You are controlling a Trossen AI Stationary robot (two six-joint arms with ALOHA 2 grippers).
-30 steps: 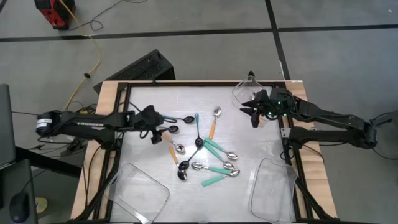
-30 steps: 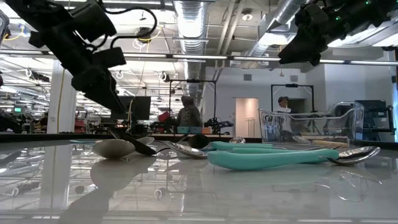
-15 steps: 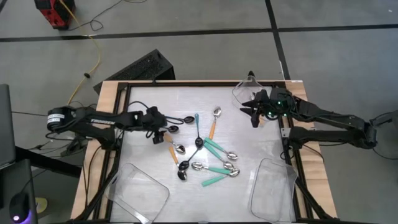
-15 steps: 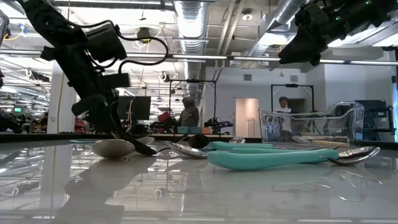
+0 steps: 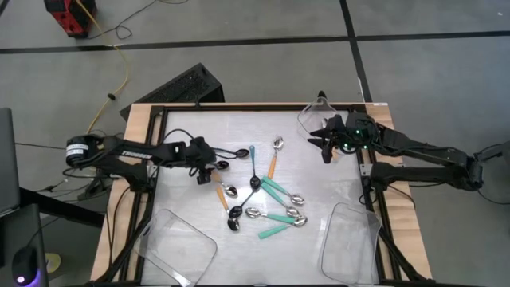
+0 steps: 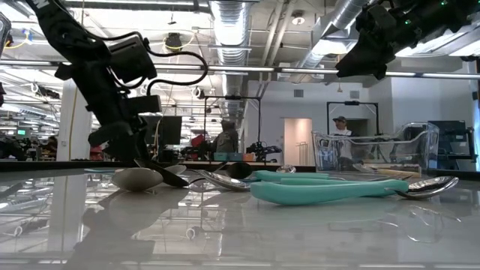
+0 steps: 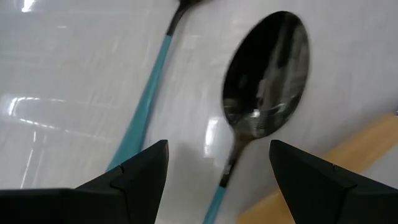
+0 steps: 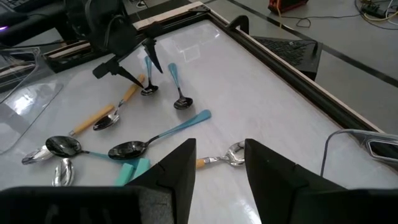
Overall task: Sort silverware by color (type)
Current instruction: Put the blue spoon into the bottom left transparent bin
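- Behind the counter [image 5: 191, 127] you see an open workshop with ceiling pipes and people far off; none of them reaches toward the work.
- Your silverware still lies mixed mid-counter: a blue-handled spoon [image 5: 252, 162], an orange-handled spoon [image 5: 273, 159] and the teal-handled spoons [image 5: 280, 191] overlap in one loose cluster.
- Both near clear trays [image 5: 179, 249] look empty from above. The far tray [image 5: 319, 114] beside the right arm is hard to read, so judge the sorting barely begun, if at all.
- Your left end effector [image 5: 209, 165] sits low at the cluster's left edge, fingers spread wide and straddling a black-bowled spoon [image 7: 268, 106], gripping nothing yet.
- Your right end effector [image 5: 327, 147] hovers high near the far tray, fingers partly parted and empty.
- Nearly every spoon remains to be picked and grouped.
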